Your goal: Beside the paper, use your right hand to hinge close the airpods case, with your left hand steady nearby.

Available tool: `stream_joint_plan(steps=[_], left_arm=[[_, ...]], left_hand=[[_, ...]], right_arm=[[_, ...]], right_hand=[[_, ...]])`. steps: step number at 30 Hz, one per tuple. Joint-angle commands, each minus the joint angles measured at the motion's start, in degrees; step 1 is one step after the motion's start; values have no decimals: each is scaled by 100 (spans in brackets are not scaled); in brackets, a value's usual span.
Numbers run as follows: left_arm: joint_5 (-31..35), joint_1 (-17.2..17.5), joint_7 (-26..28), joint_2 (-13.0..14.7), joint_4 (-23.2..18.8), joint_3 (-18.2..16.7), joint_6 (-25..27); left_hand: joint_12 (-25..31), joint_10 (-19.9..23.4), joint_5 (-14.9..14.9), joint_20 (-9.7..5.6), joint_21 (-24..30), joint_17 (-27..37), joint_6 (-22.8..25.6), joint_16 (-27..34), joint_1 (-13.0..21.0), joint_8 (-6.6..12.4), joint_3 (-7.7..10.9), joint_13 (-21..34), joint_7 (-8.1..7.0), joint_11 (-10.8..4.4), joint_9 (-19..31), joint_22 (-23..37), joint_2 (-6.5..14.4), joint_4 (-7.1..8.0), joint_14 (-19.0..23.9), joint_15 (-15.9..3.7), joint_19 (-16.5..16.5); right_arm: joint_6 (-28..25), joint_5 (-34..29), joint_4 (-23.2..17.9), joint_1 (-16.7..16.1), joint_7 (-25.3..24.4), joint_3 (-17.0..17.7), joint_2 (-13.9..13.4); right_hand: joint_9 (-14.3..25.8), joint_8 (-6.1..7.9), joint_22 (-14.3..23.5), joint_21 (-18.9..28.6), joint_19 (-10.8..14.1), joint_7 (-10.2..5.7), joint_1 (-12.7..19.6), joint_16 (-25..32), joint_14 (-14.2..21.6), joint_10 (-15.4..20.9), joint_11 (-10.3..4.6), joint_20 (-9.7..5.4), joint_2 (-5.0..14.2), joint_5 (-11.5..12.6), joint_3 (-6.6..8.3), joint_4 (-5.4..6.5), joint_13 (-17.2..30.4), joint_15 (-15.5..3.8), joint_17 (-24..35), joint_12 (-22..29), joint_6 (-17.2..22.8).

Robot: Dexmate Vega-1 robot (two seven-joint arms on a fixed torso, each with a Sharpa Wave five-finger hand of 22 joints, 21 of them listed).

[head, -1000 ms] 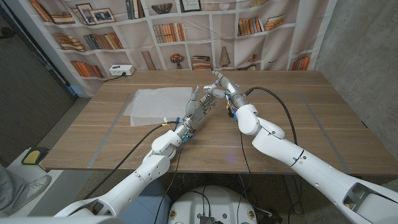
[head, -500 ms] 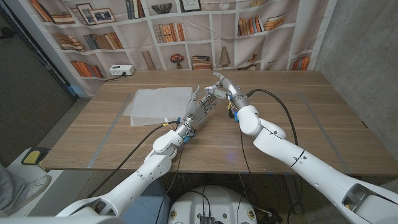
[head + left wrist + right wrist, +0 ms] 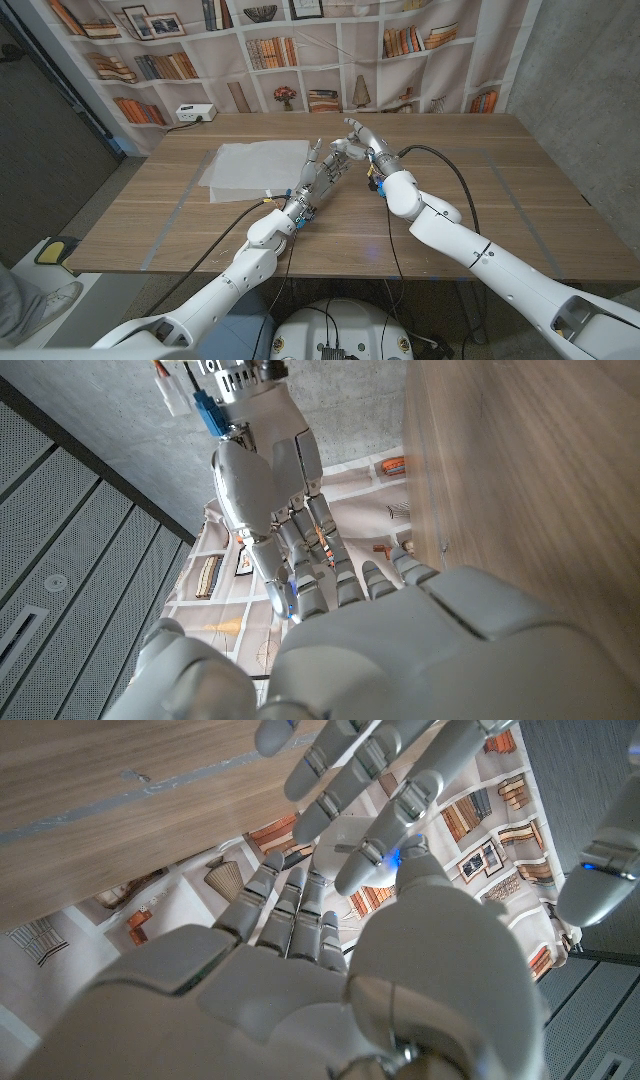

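Right hand (image 3: pixel 352 141) fingertip-to-fingertip with left hand (image 3: pixel 318 175) beside paper (image 3: pixel 253 165); grips indiscernible; table (image 3: pixel 480 210) bare rightward

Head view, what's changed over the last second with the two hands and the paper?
Very little. The right hand has barely moved, its fingers still meeting the left hand beside the paper. The left hand and paper stayed put. The airpods case is hidden between the hands.
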Motion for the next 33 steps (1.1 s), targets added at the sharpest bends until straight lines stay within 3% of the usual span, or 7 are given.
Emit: stream_joint_plan(steps=[1, 14, 24, 29, 33], left_arm=[[-5, -25, 2, -62, 71, -11, -13], [51, -26, 13, -33, 24, 48, 86], [102, -1, 47, 14, -52, 77, 127], [106, 14, 57, 18, -74, 82, 119], [123, 20, 70, 30, -94, 87, 114]], left_hand=[[26, 6, 36, 1, 24, 25, -38, 25, 55, -15, -16, 15, -12, -13, 11, 18, 30, 0, -8, -10, 20], [21, -6, 55, 3, 25, 26, -52, 27, 63, -16, -37, 16, -8, -8, 11, 19, 35, 4, 2, -1, 25], [29, 15, 87, 17, 23, 28, 233, 24, 66, 83, -80, 16, 39, 5, 14, 20, 48, 20, -2, 16, 22], [30, 19, 95, 20, 22, 28, 265, 25, 66, 85, -93, 16, 18, 6, 13, 20, 50, 24, 2, 17, 20], [30, 17, 101, 19, 23, 28, 271, 24, 66, 80, -103, 16, 24, 11, 13, 21, 50, 27, 2, 18, 23]], right_arm=[[320, 228, 153, -49, -46, 97, -12], [667, 703, 312, -153, 14, 284, 31], [900, 928, 303, -251, -68, 417, 22], [1026, 929, 290, -312, -199, 465, 34], [1251, 883, 363, -394, -445, 506, 119]], right_hand=[[20, -1, 23, -22, -12, 2, -30, -11, -39, 790, -772, 31, 34, 29, -17, 33, 23, -426, 7, 24, 53], [20, 6, 22, -24, -38, -3, -31, -20, -52, 781, -796, 35, 38, 30, -28, 30, 23, -416, 4, 31, 76], [20, 19, 22, -22, -52, -21, -10, -6, -12, 852, -805, 33, 53, 36, -25, 18, 15, -445, 2, 64, 123], [18, 60, 20, 13, 27, -69, 173, 59, 189, 1152, -909, -17, 92, 56, 40, -68, 16, -600, -9, 199, 280], [16, 120, 17, 43, 150, -165, 485, 158, 483, 1541, -1103, -99, 143, 72, 138, -137, 67, -793, -10, 413, 560]])
